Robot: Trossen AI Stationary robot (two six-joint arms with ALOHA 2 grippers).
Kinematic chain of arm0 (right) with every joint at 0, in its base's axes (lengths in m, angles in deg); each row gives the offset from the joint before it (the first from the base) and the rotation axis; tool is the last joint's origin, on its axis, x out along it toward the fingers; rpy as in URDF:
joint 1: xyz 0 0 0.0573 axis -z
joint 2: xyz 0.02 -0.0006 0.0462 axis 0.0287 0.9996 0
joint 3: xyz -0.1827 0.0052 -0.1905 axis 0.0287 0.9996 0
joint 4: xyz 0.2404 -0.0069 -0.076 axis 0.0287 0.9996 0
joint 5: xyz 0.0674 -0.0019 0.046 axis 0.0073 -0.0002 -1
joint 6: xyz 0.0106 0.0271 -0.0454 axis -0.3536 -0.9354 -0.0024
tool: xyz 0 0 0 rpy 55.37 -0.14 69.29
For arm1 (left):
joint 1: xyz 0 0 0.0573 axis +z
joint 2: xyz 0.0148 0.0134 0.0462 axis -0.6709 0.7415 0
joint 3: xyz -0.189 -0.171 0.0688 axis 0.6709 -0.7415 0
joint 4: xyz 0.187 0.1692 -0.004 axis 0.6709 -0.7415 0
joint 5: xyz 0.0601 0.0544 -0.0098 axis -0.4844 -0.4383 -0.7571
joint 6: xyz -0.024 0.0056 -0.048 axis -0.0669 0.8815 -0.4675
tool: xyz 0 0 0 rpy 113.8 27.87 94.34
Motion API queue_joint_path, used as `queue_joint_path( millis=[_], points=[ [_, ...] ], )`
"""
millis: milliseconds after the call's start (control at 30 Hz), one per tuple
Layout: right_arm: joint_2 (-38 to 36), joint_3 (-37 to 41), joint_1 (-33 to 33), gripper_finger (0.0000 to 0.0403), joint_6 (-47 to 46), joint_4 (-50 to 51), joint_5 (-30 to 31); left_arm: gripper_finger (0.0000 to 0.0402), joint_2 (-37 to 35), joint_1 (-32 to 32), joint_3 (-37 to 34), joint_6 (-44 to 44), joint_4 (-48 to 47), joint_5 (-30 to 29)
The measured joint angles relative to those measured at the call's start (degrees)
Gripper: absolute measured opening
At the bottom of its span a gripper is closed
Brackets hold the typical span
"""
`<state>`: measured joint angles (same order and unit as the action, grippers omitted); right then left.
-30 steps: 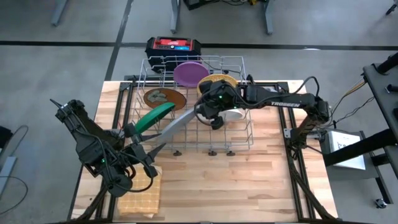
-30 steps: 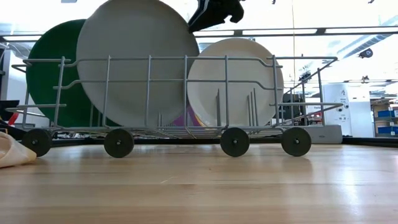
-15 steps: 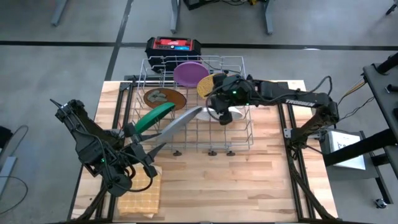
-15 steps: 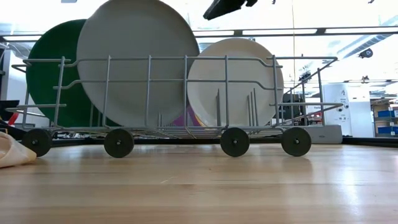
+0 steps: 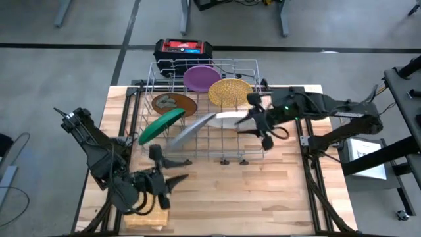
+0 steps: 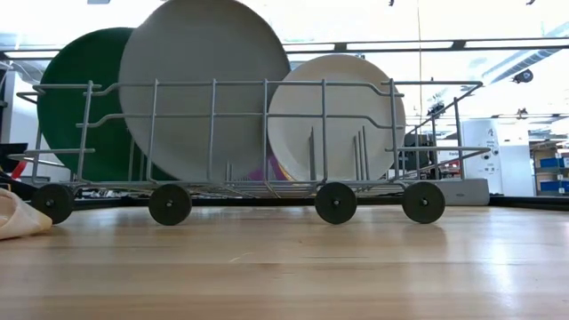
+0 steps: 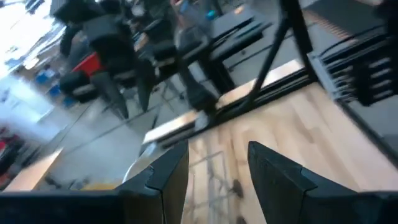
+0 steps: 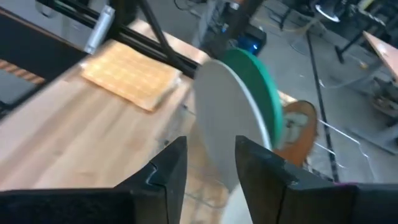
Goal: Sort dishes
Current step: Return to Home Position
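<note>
Now all six plates stand in the dish rack (image 5: 227, 155), and both grippers are empty.

From above, the rack sits at the middle of the tabletop's (image 5: 263, 197) far edge. Its wires hold the purple plate (image 5: 200, 77), yellow speckled plate (image 5: 230, 92), brown plate (image 5: 174, 103), green plate (image 5: 161, 125), grey plate (image 5: 191, 131) and white plate (image 5: 230, 118) on edge and apart, the green and grey ones leaning hard. The left gripper (image 5: 174, 168) is over the tan cloth (image 5: 148, 214) near the near left corner. The right gripper (image 5: 250, 125) is at the rack's right side, toward the right edge. Each has its jaws apart, probably because sorting looks done and only parking the arms remains. The low view shows neither gripper and only the green, grey and white plates in full, so the count depends on the high view. The right wrist view confirms that the grey plate stands in front of the green one.
</note>
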<state>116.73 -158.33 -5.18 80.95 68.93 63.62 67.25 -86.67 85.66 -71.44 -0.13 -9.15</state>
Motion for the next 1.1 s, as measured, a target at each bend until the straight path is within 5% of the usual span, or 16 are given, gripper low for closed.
queue_joint_path(
  millis=[67, 233, 400, 667, 900, 1000, 1100],
  points=[
    [-1.7, 2.3, -2.3, 0.0110, -0.9, -1.3, 1.6, 0.0155, 0.1, 0.4, 0.0, 2.7, 2.4, 1.2],
    [-5.2, 8.0, -7.1, 0.0102, -2.7, -3.2, 10.9, 0.0155, -0.7, 0.4, 0.0, 3.2, 2.4, -9.5],
    [-7.9, 11.9, -9.3, 0.0104, -6.6, -3.3, 13.8, 0.0155, -1.1, 0.4, 0.0, 3.2, 1.9, -13.3],
    [-10.8, 16.4, -9.6, 0.0101, -8.3, -3.3, 16.5, 0.0155, -1.5, 0.3, 0.0, 1.7, -0.9, -13.4],
    [-13.8, 21.6, -9.6, 0.0096, -10.0, -4.1, 16.9, 0.0155, -3.5, -0.3, 0.0, -13.9, -21.1, -12.8],
    [-15.4, 25.4, -9.6, 0.0095, -8.9, -9.5, 16.9, 0.0155, -4.4, 0.9, -0.2, -17.8, -23.7, -10.2],
    [-16.0, 29.9, -9.5, 0.0095, -5.9, -20.2, 14.9, 0.0155, -4.5, 3.5, -0.7, -12.4, -20.4, -4.7]
  ],
)
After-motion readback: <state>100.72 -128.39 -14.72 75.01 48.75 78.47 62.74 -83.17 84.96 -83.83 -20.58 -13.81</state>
